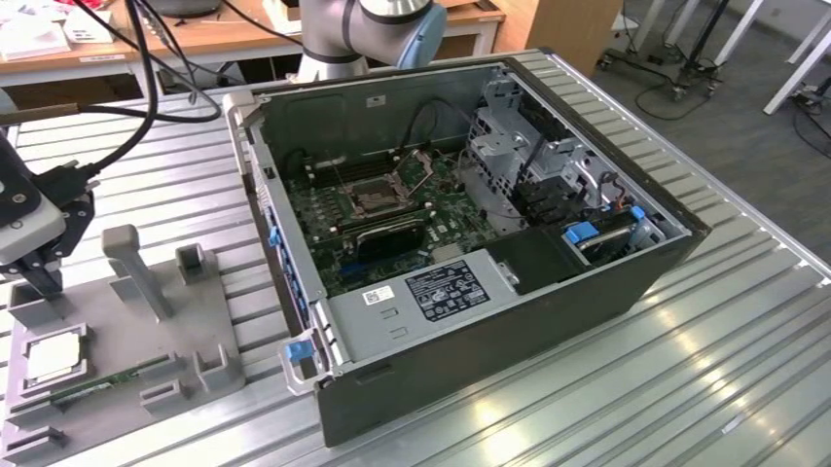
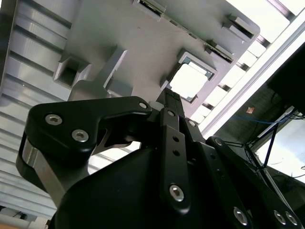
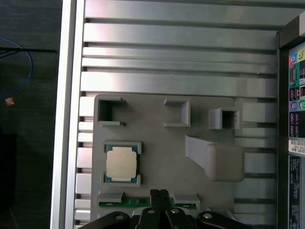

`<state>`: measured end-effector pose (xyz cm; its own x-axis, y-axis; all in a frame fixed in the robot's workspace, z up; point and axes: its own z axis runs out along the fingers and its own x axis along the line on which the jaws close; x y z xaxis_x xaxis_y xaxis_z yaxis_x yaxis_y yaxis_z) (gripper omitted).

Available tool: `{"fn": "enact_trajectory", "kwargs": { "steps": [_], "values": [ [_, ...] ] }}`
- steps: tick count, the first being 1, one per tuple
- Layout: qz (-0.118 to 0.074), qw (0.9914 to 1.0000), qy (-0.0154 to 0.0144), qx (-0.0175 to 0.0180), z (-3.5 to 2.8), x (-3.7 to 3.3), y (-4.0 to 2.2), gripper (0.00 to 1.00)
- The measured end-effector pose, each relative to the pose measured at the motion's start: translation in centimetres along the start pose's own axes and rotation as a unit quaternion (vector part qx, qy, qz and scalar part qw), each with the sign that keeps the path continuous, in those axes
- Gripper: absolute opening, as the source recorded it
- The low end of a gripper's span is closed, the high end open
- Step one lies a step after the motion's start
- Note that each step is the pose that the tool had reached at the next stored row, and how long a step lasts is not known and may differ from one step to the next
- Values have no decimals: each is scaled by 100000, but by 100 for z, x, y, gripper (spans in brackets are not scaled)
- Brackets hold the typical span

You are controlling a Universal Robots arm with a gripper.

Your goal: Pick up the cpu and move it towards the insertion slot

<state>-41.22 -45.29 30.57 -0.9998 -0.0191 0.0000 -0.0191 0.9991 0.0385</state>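
The cpu (image 3: 121,163) is lying flat in its square recess on the grey fixture plate (image 3: 157,119), silvery top facing up and not yet lifted. Along the plate's near edge, just beside the cpu's recess, a green memory stick (image 3: 114,204) is sitting in its holders. The pincer (image 3: 159,194) is hanging above the cpu's side of the plate. Its fingers are pressed together, pinching nothing and touching nothing that I can make out.

The insertion slot (image 1: 370,199) is sitting on the motherboard (image 1: 318,229) inside the open computer case (image 1: 520,321), well apart from the cpu and toward the exterior view's right of the plate. Its dark centre appears unoccupied. Judging from this, the task is standing at its very start: neither the grasp nor the carry toward the slot has been made.

Plate and case are both resting on a ribbed aluminium worktop (image 1: 727,370), which is catching bright reflections. Black cables (image 1: 143,88) are trailing across its far side, near the arm's base (image 1: 364,29). Beyond it, a wooden desk (image 1: 234,39) is standing at the back, and the legs of wheeled stands are showing on a grey floor (image 1: 727,107).
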Motion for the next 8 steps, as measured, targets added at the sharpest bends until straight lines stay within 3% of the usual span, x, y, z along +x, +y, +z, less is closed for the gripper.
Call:
{"fn": "enact_trajectory", "kwargs": {
  "steps": [8],
  "values": [
    [-1, 100000, 22, 38, 97, 0, -4, 11]
  ]
}}
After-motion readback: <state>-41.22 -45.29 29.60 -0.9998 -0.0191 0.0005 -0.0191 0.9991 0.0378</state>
